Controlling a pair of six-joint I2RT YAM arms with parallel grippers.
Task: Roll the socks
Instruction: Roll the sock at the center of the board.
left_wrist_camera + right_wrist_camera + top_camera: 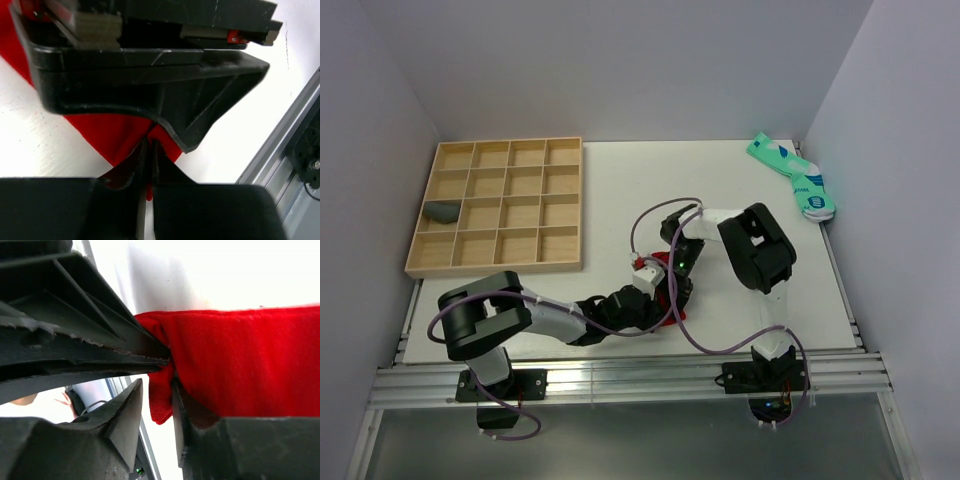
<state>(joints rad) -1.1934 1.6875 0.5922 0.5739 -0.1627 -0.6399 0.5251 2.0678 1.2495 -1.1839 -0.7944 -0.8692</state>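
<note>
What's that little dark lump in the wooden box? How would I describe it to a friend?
Look at the wooden grid tray on the left. In its leftmost column, third compartment from the back, lies a bunched dark grey sock. It is the only thing in the tray, dull beside the red sock and mint-green socks.

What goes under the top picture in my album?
The left arm and right arm meet over a red sock; a grey sock sits in the wooden tray.

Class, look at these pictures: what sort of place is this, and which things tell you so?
Probably a robotics lab test cell: two arms bolted to an aluminium rail, a white table boxed in by plain walls, a wooden sorting tray.
</note>
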